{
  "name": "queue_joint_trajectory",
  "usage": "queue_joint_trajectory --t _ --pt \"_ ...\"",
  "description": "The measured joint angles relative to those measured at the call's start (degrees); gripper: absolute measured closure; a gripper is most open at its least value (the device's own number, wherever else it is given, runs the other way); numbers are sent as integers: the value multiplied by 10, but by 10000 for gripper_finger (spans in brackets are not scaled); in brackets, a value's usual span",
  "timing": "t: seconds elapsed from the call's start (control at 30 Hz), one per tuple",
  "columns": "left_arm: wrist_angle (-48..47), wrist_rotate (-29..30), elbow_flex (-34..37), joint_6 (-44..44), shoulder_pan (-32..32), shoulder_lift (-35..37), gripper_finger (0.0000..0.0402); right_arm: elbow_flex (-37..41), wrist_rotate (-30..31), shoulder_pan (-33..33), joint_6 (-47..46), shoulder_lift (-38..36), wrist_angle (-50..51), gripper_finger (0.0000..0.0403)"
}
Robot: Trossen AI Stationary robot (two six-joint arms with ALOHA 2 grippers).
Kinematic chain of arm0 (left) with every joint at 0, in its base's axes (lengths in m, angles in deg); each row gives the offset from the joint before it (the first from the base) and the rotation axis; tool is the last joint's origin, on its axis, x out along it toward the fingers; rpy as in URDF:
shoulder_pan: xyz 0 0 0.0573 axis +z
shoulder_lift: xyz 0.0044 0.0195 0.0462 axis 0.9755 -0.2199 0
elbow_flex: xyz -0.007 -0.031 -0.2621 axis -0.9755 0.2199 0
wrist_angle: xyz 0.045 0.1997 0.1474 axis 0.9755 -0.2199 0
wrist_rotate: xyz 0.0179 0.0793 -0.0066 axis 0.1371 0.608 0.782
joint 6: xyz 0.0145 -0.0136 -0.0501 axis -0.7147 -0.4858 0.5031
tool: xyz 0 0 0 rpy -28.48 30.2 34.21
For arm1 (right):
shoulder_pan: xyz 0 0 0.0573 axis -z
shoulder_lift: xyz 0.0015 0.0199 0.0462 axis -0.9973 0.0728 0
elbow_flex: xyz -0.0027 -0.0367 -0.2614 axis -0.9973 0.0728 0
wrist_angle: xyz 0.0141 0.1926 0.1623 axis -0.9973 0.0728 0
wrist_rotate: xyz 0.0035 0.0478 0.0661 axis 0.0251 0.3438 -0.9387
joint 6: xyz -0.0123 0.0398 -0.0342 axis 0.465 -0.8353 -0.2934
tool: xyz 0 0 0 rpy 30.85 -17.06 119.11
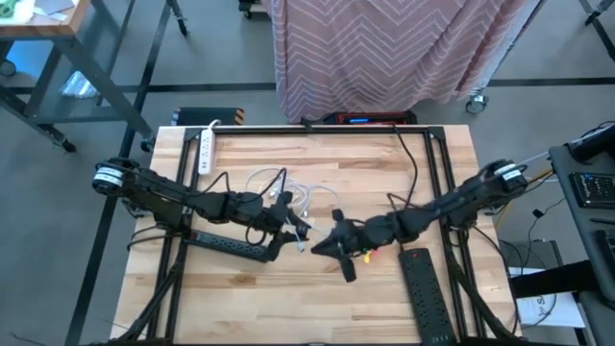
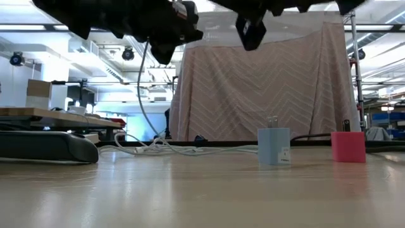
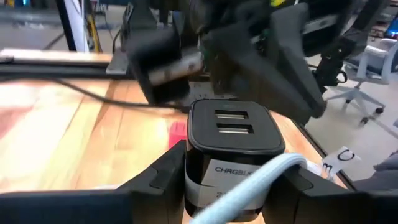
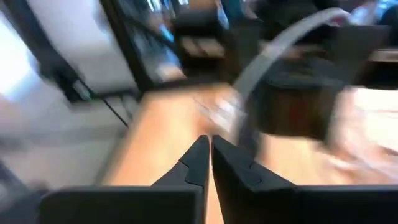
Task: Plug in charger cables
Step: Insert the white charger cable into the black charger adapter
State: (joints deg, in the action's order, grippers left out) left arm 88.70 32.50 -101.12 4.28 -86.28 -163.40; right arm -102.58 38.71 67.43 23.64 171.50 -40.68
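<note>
While both arms met over mid-table: noted largest first.
Table (image 1: pixel 317 298): wooden butcher-block top, both arms reaching inward above it.
Black power strips: one (image 1: pixel 235 245) lying below the left arm, one (image 1: pixel 423 293) near the right front edge; nothing seen plugged into either.
White power strip (image 1: pixel 204 151): at the far left corner, sockets apparently unused.
Left gripper (image 1: pixel 288 231): raised off the table, fingers (image 3: pixel 165 174) clamped on a black charger block (image 3: pixel 233 152), twin USB ports facing outward, a white cable (image 3: pixel 261 183) draped across its front.
Right gripper (image 1: pixel 336 245): raised, tip just beside the left gripper; fingertips (image 4: pixel 200 155) pressed together, nothing seen between them.
Charger cables (image 1: pixel 293 197): loose white tangle behind the grippers, resting on the table.
Light blue plug block (image 2: pixel 274 146): upright on the table, prongs up, unplugged.
Red-pink plug block (image 2: pixel 348 146): standing near the blue one, apart from it, unplugged.
Progress: judged early; no connection visibly made, block held ready, cable mating and every strip plug-in left.
</note>
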Motion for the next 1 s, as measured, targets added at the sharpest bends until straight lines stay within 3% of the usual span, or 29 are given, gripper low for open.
queue_joint_trajectory --t 0.13,0.47,0.7,1.0 --pt "26 2 0 -25 -7 0 268 50 26 -5 -70 51 -185 335" --pt "47 2 -1 -40 -11 -2 267 51 34 -3 -143 179 -452 228" --pt "43 2 0 -56 -11 -3 267 29 30 12 -209 195 -427 208" --pt "46 -1 0 -62 -11 -3 264 14 4 26 -250 193 -419 224"
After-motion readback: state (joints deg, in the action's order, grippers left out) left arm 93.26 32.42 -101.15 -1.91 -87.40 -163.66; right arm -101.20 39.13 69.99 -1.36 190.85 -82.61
